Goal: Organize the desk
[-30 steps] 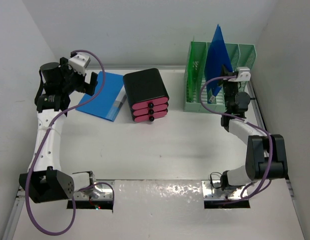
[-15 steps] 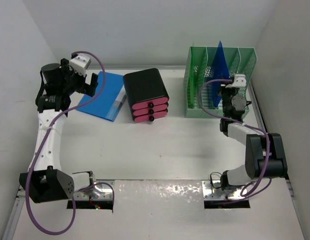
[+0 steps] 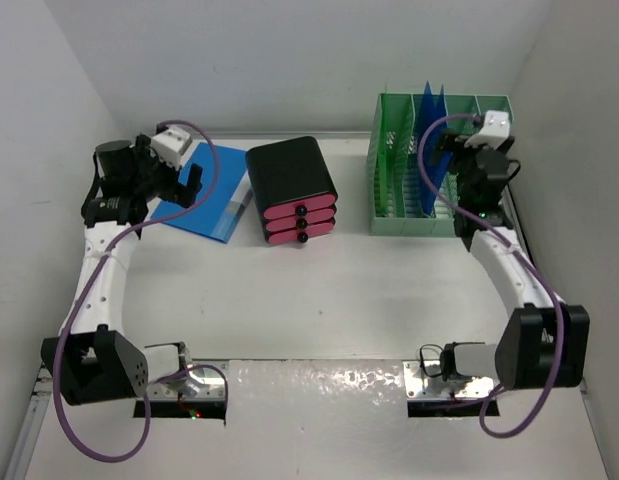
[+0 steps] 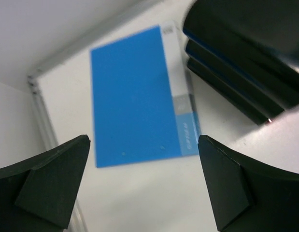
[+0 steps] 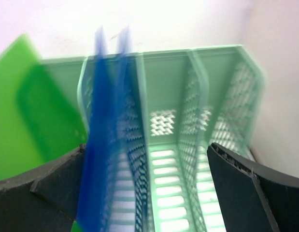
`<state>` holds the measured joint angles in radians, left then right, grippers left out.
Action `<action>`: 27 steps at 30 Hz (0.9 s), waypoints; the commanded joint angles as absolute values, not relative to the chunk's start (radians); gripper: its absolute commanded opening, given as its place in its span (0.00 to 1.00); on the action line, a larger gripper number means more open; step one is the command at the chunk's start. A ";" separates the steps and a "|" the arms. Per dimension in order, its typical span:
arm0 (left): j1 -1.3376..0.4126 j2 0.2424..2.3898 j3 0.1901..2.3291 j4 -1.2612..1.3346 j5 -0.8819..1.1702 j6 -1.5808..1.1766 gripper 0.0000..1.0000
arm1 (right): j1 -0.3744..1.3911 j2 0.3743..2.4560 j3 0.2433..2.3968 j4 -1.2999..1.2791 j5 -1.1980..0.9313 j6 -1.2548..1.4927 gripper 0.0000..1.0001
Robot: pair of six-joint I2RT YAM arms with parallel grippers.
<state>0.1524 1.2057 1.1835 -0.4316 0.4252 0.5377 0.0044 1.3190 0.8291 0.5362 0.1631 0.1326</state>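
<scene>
Left gripper hangs open and empty, fingers spread wide, just left of the box and above the flat folder. That folder is blue with a white-and-grey strip along the edge facing the box. It lies flat on the desk, just beside the box's left side; can't tell if they touch. Box is black with three pink drawers, fronts toward the arm bases, sitting at the far middle of the desk. Desk is the big white top under everything, with a silver rail on its edge, left of the box past the flat folder. Right gripper is well right of the box, up at the rack, jaws apart and holding nothing. The wrist view shows both fingers wide with the rack's slots between them. Rack is mint-green mesh, standing right of the box with bare desk between, along the same far side. Upright folder, blue, stands in the second slot counting from the box side. It is blurred in the wrist view and sits close by the gripper's left finger; contact unclear. Green folder stands at the rack end nearest the box. Purple cables loop off both arms, running from the bases up to the grippers.
</scene>
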 commanded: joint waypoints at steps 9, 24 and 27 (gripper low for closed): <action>0.156 1.402 1.092 -0.532 0.509 0.623 0.73 | 0.006 1.065 0.908 0.118 0.227 0.307 0.98; 0.072 1.309 0.688 -0.109 0.265 1.118 0.63 | 0.149 1.023 0.885 0.094 0.275 0.086 0.80; 0.055 1.214 0.515 0.186 0.281 1.207 0.63 | 0.170 1.037 0.890 0.113 0.265 0.075 0.81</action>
